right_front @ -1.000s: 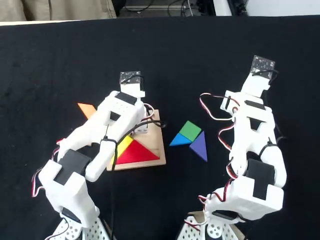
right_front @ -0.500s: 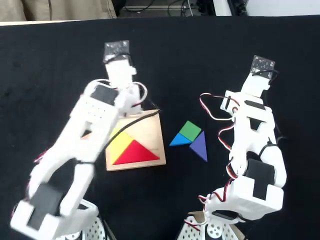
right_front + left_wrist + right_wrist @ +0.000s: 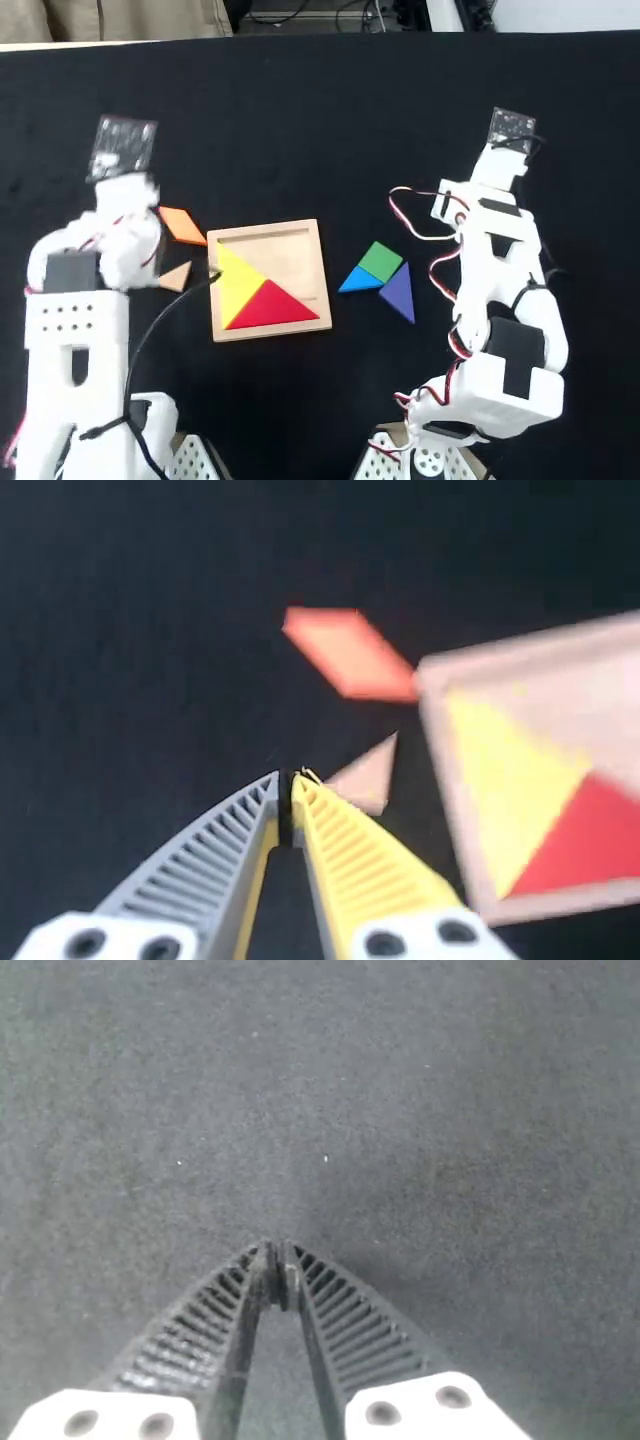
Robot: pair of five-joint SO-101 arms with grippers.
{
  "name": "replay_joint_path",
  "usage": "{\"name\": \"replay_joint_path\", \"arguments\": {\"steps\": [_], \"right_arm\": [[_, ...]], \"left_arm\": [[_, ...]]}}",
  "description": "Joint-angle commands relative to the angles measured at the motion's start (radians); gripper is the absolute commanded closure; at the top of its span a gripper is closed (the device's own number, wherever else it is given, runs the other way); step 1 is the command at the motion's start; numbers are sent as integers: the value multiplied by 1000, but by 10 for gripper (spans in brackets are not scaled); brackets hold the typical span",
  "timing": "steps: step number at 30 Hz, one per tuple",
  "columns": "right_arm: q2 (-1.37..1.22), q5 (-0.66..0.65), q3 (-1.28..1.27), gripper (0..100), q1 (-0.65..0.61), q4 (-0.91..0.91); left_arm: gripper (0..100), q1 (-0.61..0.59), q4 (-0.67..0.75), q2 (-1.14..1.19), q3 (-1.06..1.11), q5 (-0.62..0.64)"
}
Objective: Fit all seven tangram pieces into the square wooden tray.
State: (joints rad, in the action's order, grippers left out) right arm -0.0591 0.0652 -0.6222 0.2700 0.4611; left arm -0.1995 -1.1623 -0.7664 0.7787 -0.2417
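While the left fingers (image 3: 340, 832) are hanging pressed together over the bench (image 3: 330, 120), the tan triangle (image 3: 365, 775) is lying just past their tips, toward the wooden tray (image 3: 432, 695) — the left arm (image 3: 75, 330) is nearer. The orange parallelogram (image 3: 348, 652) is slanting its long axis at the tray's corner. The high view is adding the green square (image 3: 381, 260), blue triangle (image 3: 358, 281) and purple triangle (image 3: 399, 293) across the tray; the right fingers (image 3: 330, 1320) are closed on nothing.

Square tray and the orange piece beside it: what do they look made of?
Tray: pale tan, matte, with a raised rim, so likely bare wood. Orange piece: flat, evenly coloured, matte; probably painted wood, though plastic cannot be ruled out.
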Motion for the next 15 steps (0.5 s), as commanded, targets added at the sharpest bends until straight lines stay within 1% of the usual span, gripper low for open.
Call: {"name": "replay_joint_path", "arguments": {"steps": [1, 4, 6, 12, 15], "right_arm": [[4, 6, 62, 984, -23, -12], [4, 6, 62, 984, -29, -9], [4, 6, 62, 984, -29, -9], [4, 6, 62, 984, -29, -8], [4, 6, 62, 984, -29, -8]], "left_arm": [[954, -97, 44, -8, 110, -35], [846, -99, 48, 43, 74, -18], [795, -82, 51, 86, 19, 71], [782, 50, 52, 292, -182, 407], [782, 73, 54, 450, -280, 483]]}}
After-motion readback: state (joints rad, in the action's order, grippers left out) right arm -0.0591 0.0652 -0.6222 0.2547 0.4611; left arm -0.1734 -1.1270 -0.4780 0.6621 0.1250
